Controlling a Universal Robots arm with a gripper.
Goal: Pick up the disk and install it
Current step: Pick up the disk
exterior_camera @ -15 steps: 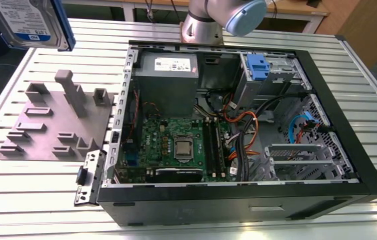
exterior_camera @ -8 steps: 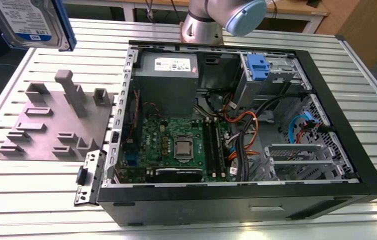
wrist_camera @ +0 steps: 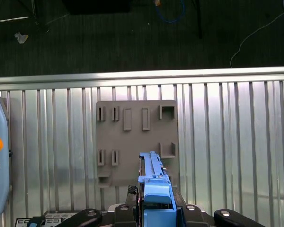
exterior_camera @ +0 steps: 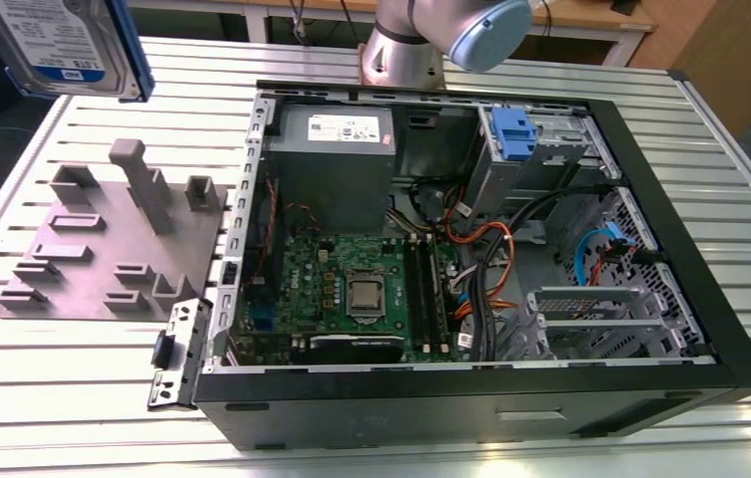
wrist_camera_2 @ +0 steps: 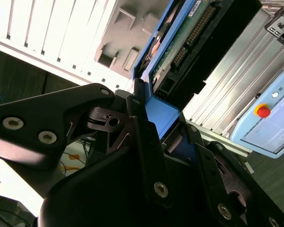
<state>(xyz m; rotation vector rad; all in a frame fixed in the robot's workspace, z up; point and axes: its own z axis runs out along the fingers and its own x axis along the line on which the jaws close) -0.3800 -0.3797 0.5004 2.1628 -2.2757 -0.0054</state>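
So: pick-up looks done, and the carry/install part is in hand. The disk (exterior_camera: pixel 64 45) hangs in the air at the exterior view's top left, label side toward that camera w/ a blue rail along its edge. It's well clear of the bench (exterior_camera: pixel 70 398) and up beyond the grey fixture plate (exterior_camera: pixel 110 239).

In the second wrist view the jaws are pinching the disk (wrist_camera_2: pixel 189 42) at its blue-railed end, w/ a dark finger (wrist_camera_2: pixel 144 142) on each side. Connector row and circuit-board side show there. In the first wrist view the disk (wrist_camera: pixel 154 182) is edge-on, sticking out from the jaws over the plate (wrist_camera: pixel 136 137).

The open PC case (exterior_camera: pixel 482 383) lies on the bench toward the exterior view's right, well apart from the disk. Inside are the PSU (exterior_camera: pixel 333 149), the mobo (exterior_camera: pixel 349 289), a drive cage w/ blue latch (exterior_camera: pixel 515 134) at the far corner and another metal cage (exterior_camera: pixel 589 319) at the near one. Can't tell which of these takes the disk.

My read on what installing calls for:
- a crossing over the case wall w/o clipping the rim
- turning the disk so the rails line up w/ the cage guides
- staying off the orange and black cables (exterior_camera: pixel 482 249)
- a firm pinch, since it's held at one end only and could tilt on contact
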